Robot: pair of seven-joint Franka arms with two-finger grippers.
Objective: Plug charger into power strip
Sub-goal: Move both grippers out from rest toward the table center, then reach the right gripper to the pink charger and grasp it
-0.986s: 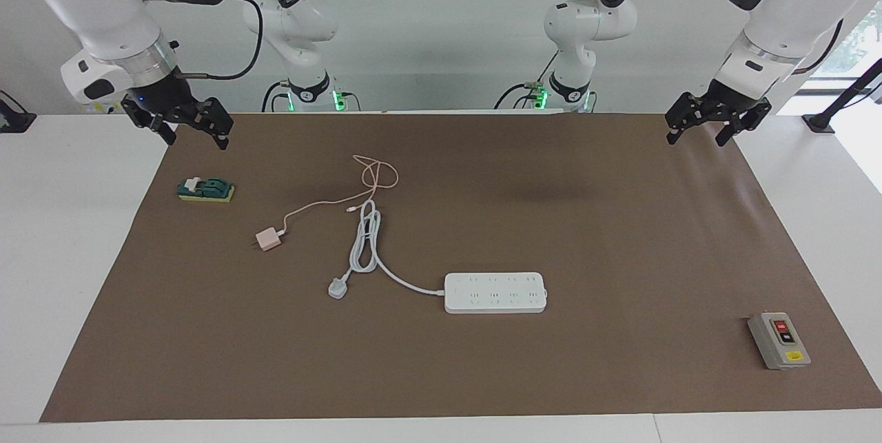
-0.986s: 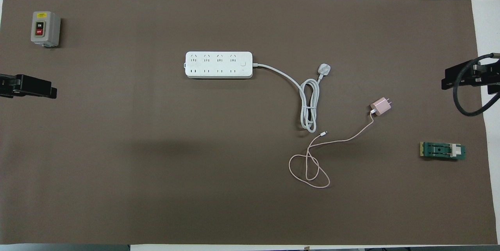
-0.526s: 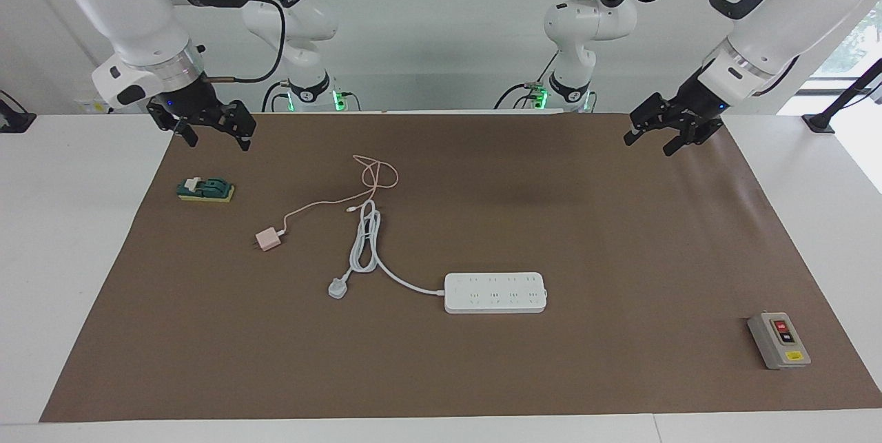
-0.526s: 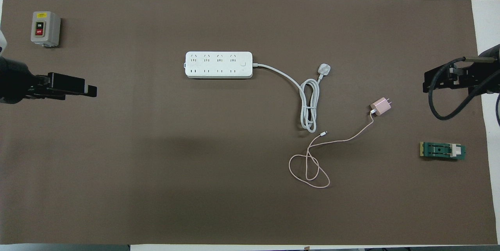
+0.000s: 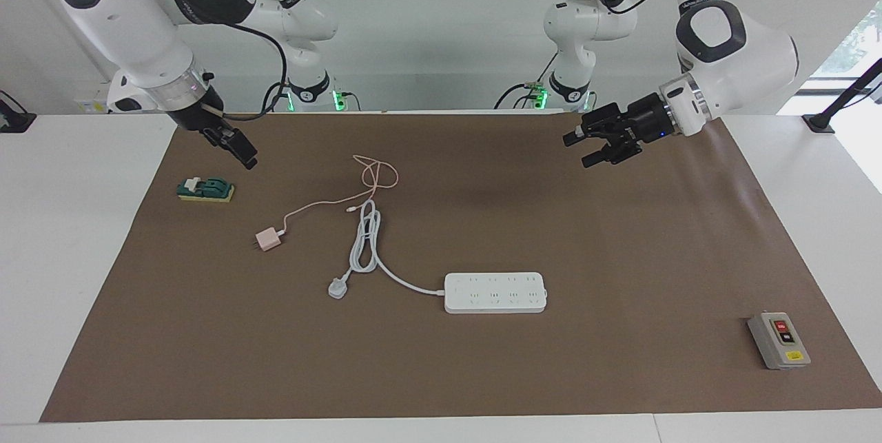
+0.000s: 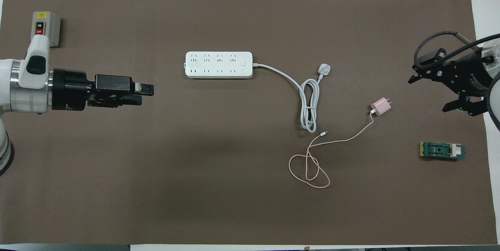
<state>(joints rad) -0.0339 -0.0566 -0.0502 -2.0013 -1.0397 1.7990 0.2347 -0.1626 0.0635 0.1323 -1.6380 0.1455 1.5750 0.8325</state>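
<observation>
Mat [image 5: 620, 257]: brown, covering most of the table; everything of the task lies on it.
Left gripper [image 5: 573, 145]: up over bare mat toward its own end; jaws parted, holding nothing.
Right gripper [image 5: 241, 149]: over the mat's edge nearest the robots, just by a green block [image 5: 205, 189]; its jaws are wide apart.
Power strip [image 5: 495, 293]: flat, mid-table, long axis running arm to arm (sockets up).
Charger [image 5: 267, 240]: toward the right arm's end, nearer the robots than the strip, well apart from it; the right gripper looks clearly the closer one.
</observation>
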